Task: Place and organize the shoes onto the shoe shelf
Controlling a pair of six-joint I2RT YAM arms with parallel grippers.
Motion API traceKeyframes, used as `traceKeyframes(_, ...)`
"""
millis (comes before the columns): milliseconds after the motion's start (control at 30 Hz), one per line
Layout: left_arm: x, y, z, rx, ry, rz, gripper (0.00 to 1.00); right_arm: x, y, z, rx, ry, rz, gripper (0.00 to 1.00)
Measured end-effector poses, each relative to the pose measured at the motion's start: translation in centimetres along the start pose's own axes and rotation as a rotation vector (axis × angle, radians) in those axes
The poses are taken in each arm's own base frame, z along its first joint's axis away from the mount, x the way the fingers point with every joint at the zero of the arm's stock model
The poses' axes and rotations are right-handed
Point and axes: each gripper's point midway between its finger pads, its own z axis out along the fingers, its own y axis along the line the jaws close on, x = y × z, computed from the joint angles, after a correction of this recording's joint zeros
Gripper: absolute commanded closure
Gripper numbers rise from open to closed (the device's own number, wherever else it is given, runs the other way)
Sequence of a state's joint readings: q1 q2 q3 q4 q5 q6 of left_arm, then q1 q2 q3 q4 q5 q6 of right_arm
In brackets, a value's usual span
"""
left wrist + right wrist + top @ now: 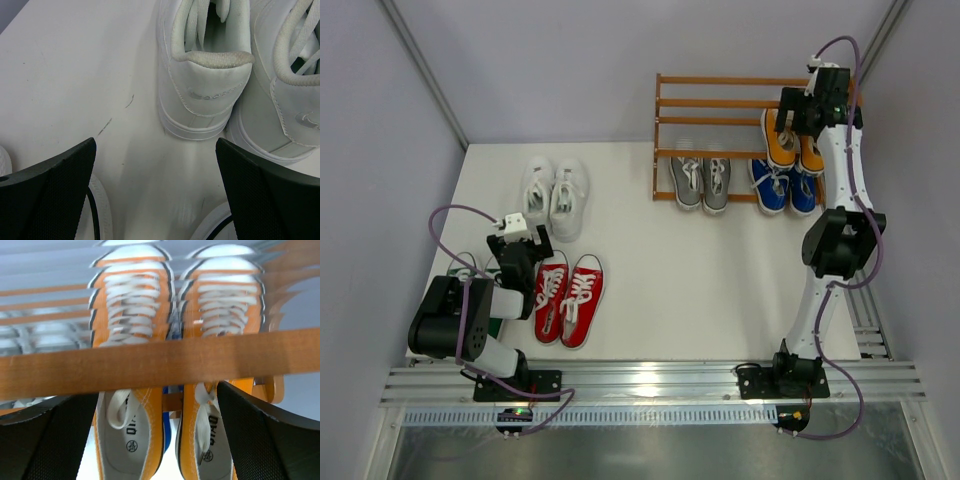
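The shoe shelf [720, 120] stands at the back right. An orange pair [792, 142] lies on its middle tier at the right, with a grey pair [700, 182] and a blue pair [783, 187] on the bottom tier. My right gripper [810, 108] is open over the orange pair's heels. In the right wrist view the orange shoes [132, 435] lie between my fingers [270, 435], behind a slat [150, 365]. A white pair [553, 195] and a red pair [568, 297] lie on the table. My left gripper [520, 248] is open and empty, just short of the white heels [207, 90].
A green pair [468, 268] lies at the near left, mostly hidden under the left arm. White toe caps [102, 210] show beside my left fingers [55, 195]. The shelf's top tier and left half of the middle tier hold nothing. Walls close in on both sides.
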State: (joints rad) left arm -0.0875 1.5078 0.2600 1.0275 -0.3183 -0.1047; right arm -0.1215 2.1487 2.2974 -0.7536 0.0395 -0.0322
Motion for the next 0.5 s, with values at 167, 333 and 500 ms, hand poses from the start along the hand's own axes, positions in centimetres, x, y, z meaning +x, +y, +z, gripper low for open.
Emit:
traceKeyframes(167, 0.0, 0.0, 0.0, 0.000, 0.000, 0.000, 0.00, 0.8, 0.9, -3.3, -0.030, -0.014, 0.039, 0.00)
traceKeyframes(333, 0.0, 0.0, 0.0, 0.000, 0.000, 0.000, 0.00, 1.1, 5.3, -11.5, -0.088, -0.105, 0.000, 0.00)
traceKeyframes(500, 0.0, 0.0, 0.0, 0.000, 0.000, 0.000, 0.00, 3.5, 17.7, -20.7, -0.379, -0.200, -0.096, 0.00)
